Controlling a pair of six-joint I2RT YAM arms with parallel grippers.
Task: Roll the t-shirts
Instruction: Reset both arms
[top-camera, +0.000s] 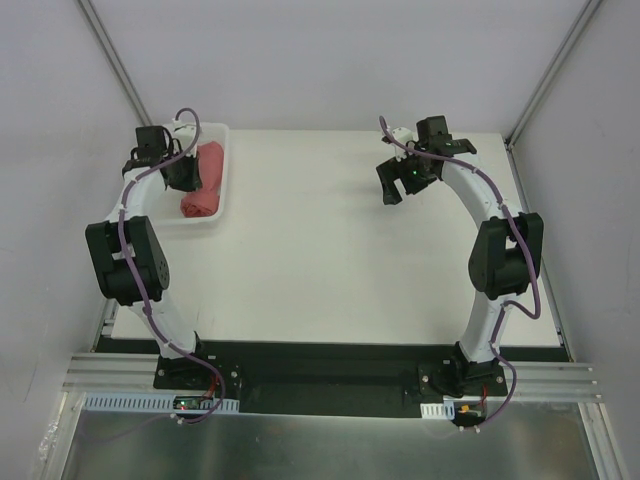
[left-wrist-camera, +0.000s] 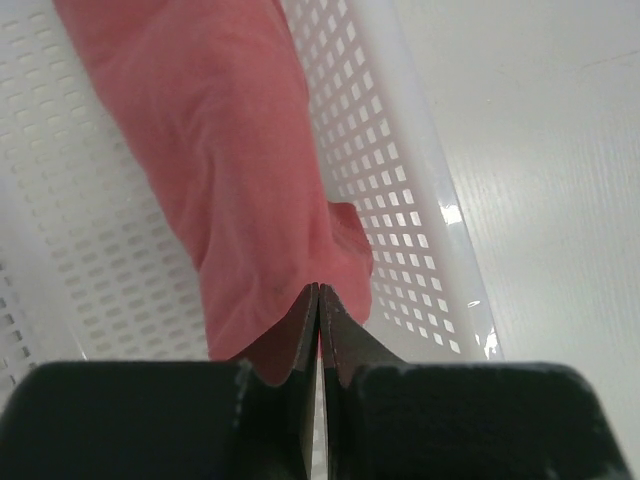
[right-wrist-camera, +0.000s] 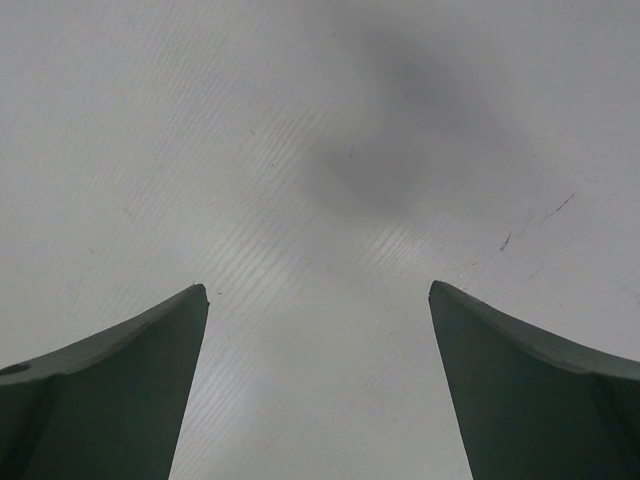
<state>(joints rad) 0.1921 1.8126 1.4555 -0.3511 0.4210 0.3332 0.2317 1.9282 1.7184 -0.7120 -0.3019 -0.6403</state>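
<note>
Salmon-red t-shirt (top-camera: 203, 180) lies rolled in the white perforated basket (left-wrist-camera: 400, 200), upper left. Left gripper (left-wrist-camera: 319, 288) is pinched closed at its fabric; right gripper (right-wrist-camera: 318, 287) gapes wide.

My read: robotics lab cell. White bench (top-camera: 330, 260), plain panels (top-camera: 330, 60) behind it, slotted aluminium rail (top-camera: 320, 375) at its near edge, frame struts (top-camera: 112, 60) at its far corners.

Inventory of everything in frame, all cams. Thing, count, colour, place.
t-shirt: 1, salmon-red, rolled bundle lying in the basket
basket: 1, white perforated plastic, far-left corner of the table
table: 1, white, otherwise bare in front of the arms
left gripper: 1, black, shut, tips right at the t-shirt inside the basket
right gripper: 1, dark, open, nothing between its fingers, above bare table at far right
</note>
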